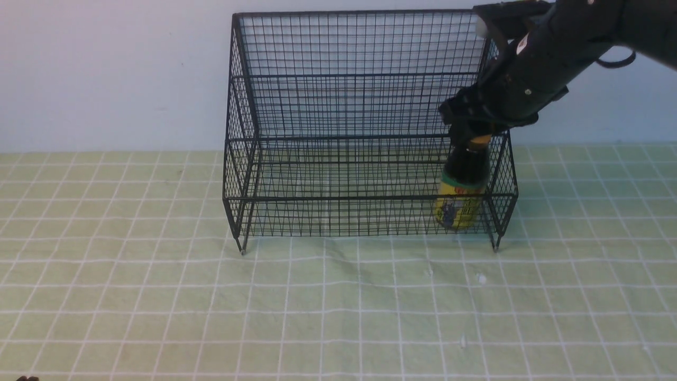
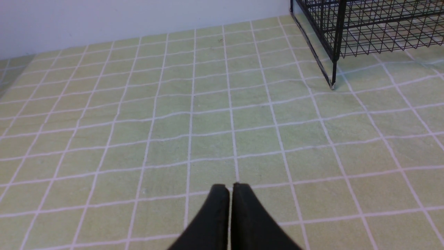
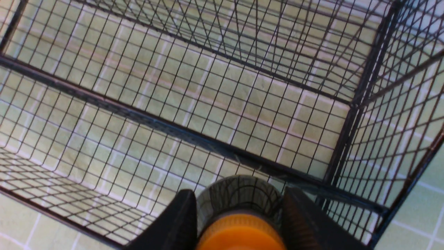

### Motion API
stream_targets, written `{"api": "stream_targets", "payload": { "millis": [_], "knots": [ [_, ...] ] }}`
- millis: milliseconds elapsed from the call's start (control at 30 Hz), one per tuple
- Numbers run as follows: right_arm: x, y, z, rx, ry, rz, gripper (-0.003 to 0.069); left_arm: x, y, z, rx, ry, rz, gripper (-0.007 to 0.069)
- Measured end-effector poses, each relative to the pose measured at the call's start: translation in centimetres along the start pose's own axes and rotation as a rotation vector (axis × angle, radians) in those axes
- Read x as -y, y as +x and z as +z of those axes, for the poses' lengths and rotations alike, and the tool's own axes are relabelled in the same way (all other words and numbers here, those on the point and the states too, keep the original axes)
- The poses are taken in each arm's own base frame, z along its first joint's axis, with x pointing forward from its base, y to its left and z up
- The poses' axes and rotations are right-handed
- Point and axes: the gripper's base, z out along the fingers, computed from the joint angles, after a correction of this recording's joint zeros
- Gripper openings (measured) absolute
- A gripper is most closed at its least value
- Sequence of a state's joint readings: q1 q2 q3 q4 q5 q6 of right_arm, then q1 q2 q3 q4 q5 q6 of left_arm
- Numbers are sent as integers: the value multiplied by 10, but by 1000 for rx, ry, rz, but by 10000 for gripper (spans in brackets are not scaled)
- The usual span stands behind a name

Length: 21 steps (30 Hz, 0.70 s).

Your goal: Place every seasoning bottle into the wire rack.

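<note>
Seasoning bottle (image 1: 463,185) above grid-patterned green tabletop (image 1: 338,307)

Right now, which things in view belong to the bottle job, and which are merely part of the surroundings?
Job:
- seasoning bottle
- wire rack
- right gripper, at the bottle's orange cap

Surroundings:
- grid-patterned tabletop
- pale wall
</note>
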<state>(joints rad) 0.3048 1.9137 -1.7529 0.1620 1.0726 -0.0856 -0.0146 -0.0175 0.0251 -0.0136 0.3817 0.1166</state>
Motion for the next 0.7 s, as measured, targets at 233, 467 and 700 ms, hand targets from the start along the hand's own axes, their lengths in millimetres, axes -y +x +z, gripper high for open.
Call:
{"api": "stream_targets", "payload": {
  "millis": [233, 467, 700],
  "knots": [
    [-4, 3, -49, 36, 22, 34, 517, 0, 0, 0, 0, 0, 0, -7],
    [-9, 22, -152, 159, 96, 31, 437, 0, 0, 0, 0, 0, 0, -7],
    [-19, 116, -289, 457, 139, 115, 70, 0, 0, 0, 0, 0, 0, -7]
  ]
}}
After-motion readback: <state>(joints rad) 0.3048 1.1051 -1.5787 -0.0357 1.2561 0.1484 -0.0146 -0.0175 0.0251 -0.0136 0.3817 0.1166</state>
